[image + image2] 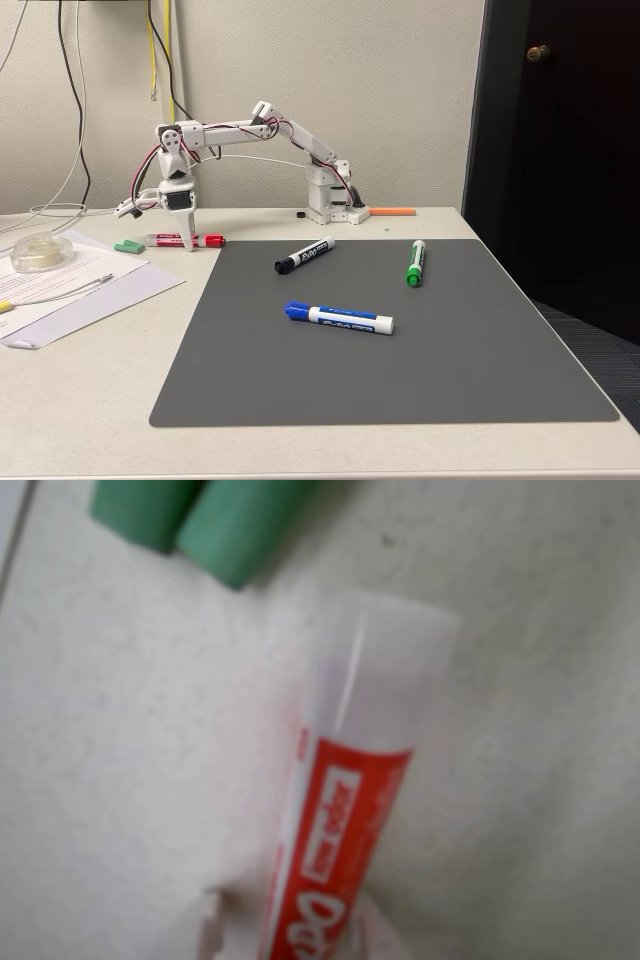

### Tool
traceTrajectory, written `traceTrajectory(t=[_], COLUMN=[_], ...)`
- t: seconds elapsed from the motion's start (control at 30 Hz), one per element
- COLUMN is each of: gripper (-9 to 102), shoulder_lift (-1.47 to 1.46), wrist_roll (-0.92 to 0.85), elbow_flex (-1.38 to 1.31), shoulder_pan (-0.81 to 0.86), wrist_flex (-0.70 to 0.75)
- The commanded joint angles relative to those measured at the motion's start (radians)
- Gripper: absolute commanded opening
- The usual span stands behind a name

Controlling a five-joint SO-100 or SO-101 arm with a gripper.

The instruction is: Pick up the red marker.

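Reaching well out from its white base (330, 200), the arm had folded its forearm straight down so that the gripper (187, 240) stood upright over the red marker (185, 240), which lay flat on the bare table (300, 450) just off the left edge of the grey mat (400, 380) as the fixed view showed it. That vertical pose made sense to me: a marker lying on its side is most easily taken from above, with the fingers either side of the barrel.

Whether the claw was spread or already pinching, I could not tell; in the fixed view the tips merged with the marker, and the wrist view was too blurred to separate them. There the red marker (345, 810) ran up from the bottom edge, white barrel end above the red label, with pale shapes either side of it at the bottom that may have been fingers.

Just left of the marker sat a small green piece (129, 245), seen as two green blocks (205, 520) in the wrist view, close enough that I judged the gripper had little room to stray that way. On the mat, well apart from the red one, lay the black marker (304, 256), the blue marker (340, 318) and the green marker (415, 262). An orange stick (392, 211) rested beside the base.
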Motion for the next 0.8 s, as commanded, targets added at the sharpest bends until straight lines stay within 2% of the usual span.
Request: traceTrajectory(t=[0.0,0.3,0.77], gripper=[14,1,1], shoulder_lift=[0.012,0.014,0.063], wrist_roll=[0.0,-0.009,0.029], elbow_flex=[-0.005,-0.005,-0.015], shoulder_pan=[-0.008,-0.011,-0.028], wrist_flex=[-0.002,0.0,0.035])
